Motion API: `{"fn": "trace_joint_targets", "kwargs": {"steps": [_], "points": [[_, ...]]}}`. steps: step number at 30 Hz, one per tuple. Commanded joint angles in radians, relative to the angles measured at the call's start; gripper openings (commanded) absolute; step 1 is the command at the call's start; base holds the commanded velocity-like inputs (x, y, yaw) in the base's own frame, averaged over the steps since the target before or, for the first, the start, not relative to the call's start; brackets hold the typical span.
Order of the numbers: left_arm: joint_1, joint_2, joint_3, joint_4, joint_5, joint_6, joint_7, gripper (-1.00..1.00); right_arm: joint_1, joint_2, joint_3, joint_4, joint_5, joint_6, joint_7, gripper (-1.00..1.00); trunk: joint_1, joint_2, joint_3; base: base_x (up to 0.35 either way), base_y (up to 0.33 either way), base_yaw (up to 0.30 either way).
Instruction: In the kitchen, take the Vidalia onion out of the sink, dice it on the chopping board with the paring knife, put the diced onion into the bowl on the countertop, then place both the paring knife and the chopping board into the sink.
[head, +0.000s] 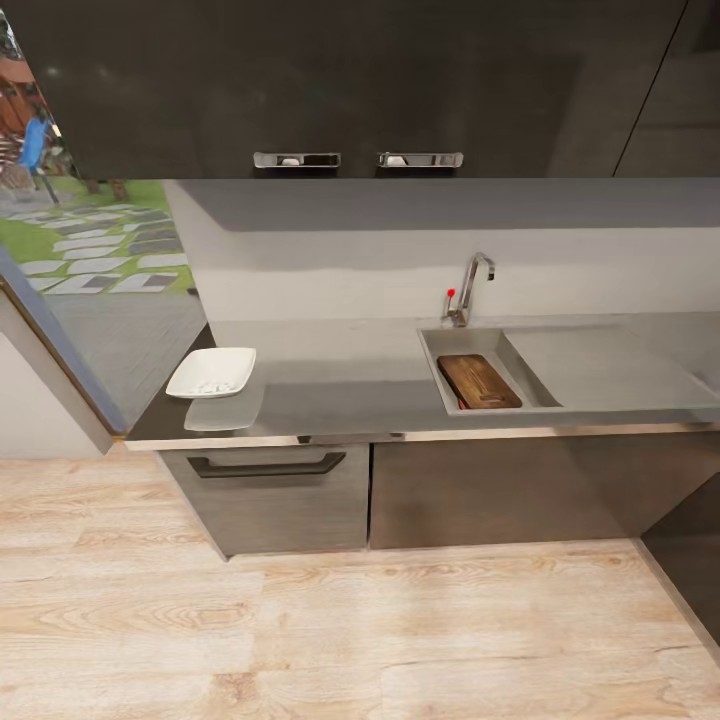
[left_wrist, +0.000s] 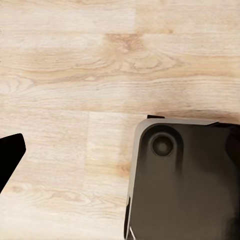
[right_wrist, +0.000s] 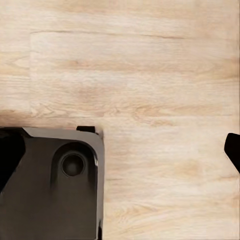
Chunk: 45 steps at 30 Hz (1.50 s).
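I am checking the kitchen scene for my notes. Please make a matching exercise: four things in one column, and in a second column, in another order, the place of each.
Things:
1. chopping board
2. bowl
3. tap
4. drawer handle

Places:
A. at the left end of the countertop
B. under the countertop's front edge
C. inside the sink
D. behind the sink, by the wall

Pairs: 1-C, 2-A, 3-D, 4-B
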Motion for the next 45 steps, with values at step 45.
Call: {"fn": "trace_joint_targets", "kwargs": {"steps": [45], "points": [[0.002,0.002,-0.002,-0.001,0.005,-0.006,-0.002,1.00,-0.001,0.023,-0.007,-0.018,0.000,-0.041,0.018,1.00,0.001,-0.002,0.036,0.000,0.000,0.000]]}}
